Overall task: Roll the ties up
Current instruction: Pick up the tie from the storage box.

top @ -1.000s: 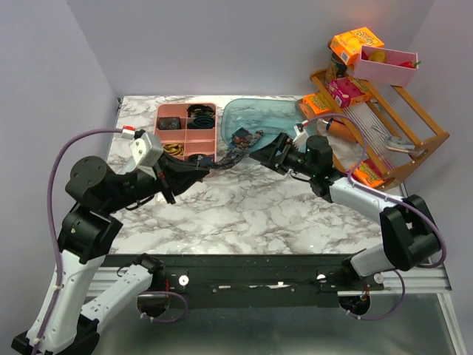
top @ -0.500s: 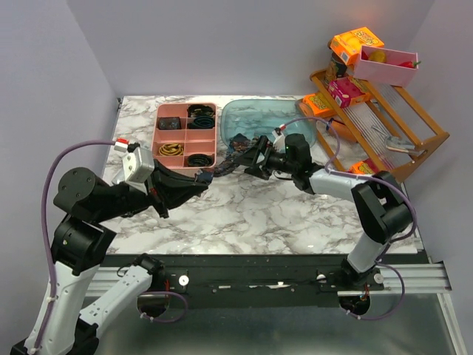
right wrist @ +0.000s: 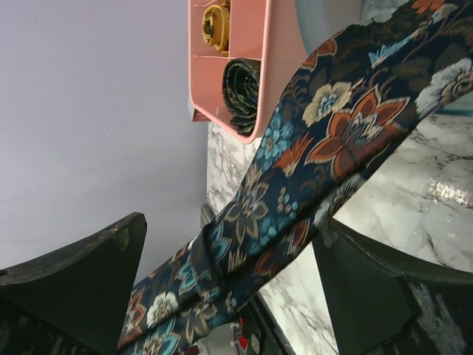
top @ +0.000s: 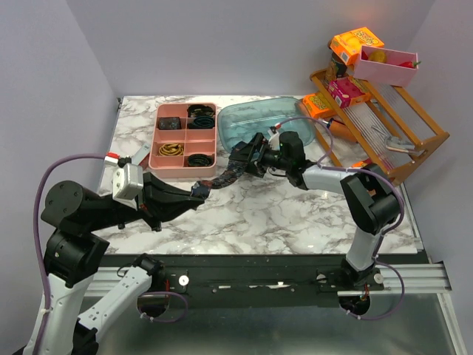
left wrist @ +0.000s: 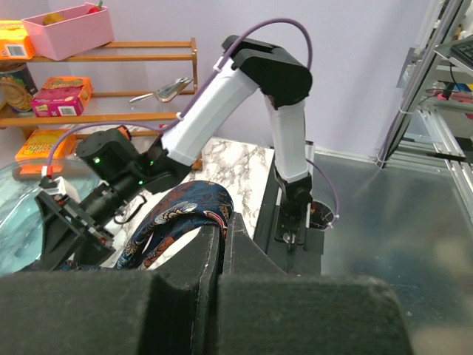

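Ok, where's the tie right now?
In the top view the tie stretches left of centre, just in front of the pink organizer. One end is pinched in the left end effector, and the rest passes through the open right end effector.

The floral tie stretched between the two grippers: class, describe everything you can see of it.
The tie is a long narrow band of dark navy fabric printed with orange, red and pale-blue flowers. One end is pinched in the shut left gripper, where it bunches into a fold. From there it stretches diagonally over the marble table and passes between the open fingers of the right gripper, beyond which it cannot be followed.
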You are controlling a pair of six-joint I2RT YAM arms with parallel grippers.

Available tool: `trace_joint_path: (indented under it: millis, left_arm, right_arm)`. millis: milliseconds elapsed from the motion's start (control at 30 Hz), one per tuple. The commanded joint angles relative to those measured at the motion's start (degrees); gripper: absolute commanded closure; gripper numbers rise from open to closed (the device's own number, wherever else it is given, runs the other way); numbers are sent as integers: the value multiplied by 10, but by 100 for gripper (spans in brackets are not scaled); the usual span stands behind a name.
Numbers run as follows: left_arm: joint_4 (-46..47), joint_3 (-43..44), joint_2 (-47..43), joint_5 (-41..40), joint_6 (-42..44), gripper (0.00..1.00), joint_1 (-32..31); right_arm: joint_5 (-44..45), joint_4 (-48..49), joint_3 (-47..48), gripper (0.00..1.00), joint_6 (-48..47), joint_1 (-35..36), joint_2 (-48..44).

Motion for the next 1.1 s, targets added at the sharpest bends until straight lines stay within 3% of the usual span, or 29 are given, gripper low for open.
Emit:
trace_joint_path:
  millis: [0,200,267,300,333,433,567,633,833,1067]
  left_arm:
    - [13,0,-10,35,-16,100,-1]
    - [57,-4,-27,43,-41,100,-1]
    - [65,-3,-30,42,-46,100,-1]
    - [66,-3,-33,37,-46,100,-1]
    - [67,-1,-34,36,-47,100,-1]
    - [73,0,-33,36,-52,100,-1]
    - [83,2,-31,43,-58,100,-1]
    - [87,4,-33,46,-60,100,-1]
    - [94,7,-29,49,-63,100,-1]
    - [80,1,-34,22,-42,100,-1]
  right_arm:
    - [2,7,24,0,10,4,33]
    - [8,-2,53,7,1,4,57]
    - [11,-1,63,14,-2,4,66]
    - [12,1,72,20,-3,4,71]
    - [12,1,78,39,-3,4,75]
    - [13,-2,101,69,-4,4,92]
    - [21,-15,130,70,-24,4,111]
    - [24,-17,140,81,-29,3,126]
    - [21,-13,196,98,-56,1,151]
    - [54,-46,190,100,-135,-15,76]
